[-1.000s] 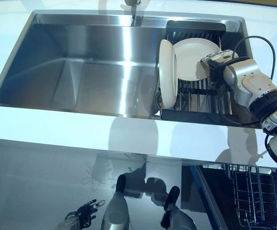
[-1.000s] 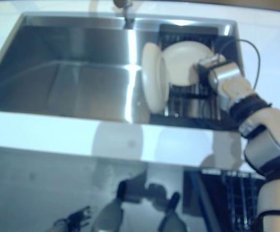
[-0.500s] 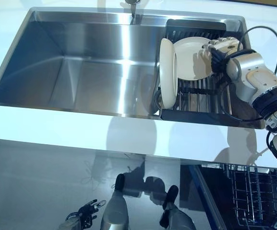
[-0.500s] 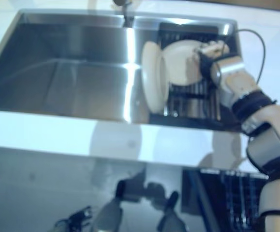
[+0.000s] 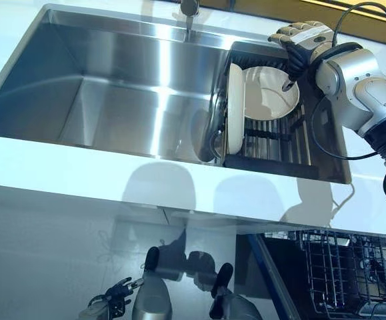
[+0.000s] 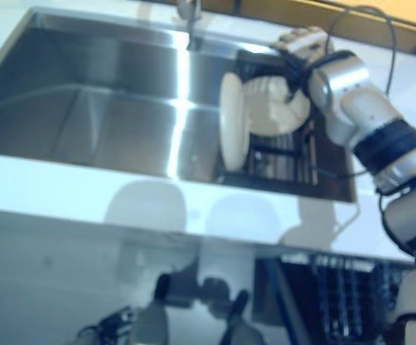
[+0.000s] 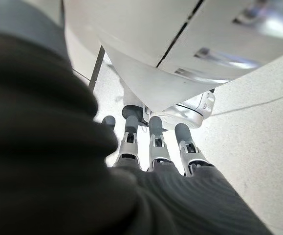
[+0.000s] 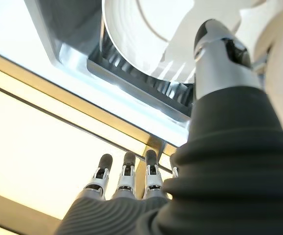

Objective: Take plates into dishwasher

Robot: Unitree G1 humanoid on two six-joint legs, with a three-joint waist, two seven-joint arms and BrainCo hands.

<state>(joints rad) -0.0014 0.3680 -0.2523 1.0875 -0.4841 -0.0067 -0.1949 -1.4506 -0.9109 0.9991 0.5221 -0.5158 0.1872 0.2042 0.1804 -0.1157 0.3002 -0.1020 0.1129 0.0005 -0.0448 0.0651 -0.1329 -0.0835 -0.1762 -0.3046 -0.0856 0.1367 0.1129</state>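
Two white plates stand in a black dish rack [image 5: 273, 160] at the right end of the steel sink [image 5: 113, 87]. The front plate [image 5: 236, 107] stands on edge. The rear plate [image 5: 273, 93] leans back with its face showing, also seen in the right wrist view as plate [image 8: 146, 29]. My right hand [image 5: 305, 37] hovers above the rear plate's far rim, open, fingers straight past the rack's back edge and thumb [image 8: 219, 54] pointing down in front of the plate's face. It holds nothing. My left hand [image 5: 110, 307] hangs low at the bottom left, open and empty.
A faucet [image 5: 188, 10] rises at the sink's back edge. White counter [image 5: 79, 177] runs along the sink's front. The open dishwasher's wire basket [image 5: 353, 273] shows at the bottom right, below the counter.
My right hand has risen from the rear plate's face to above its far rim, fingers still stretched out. The camera view has shifted too. The plates stay in the rack.
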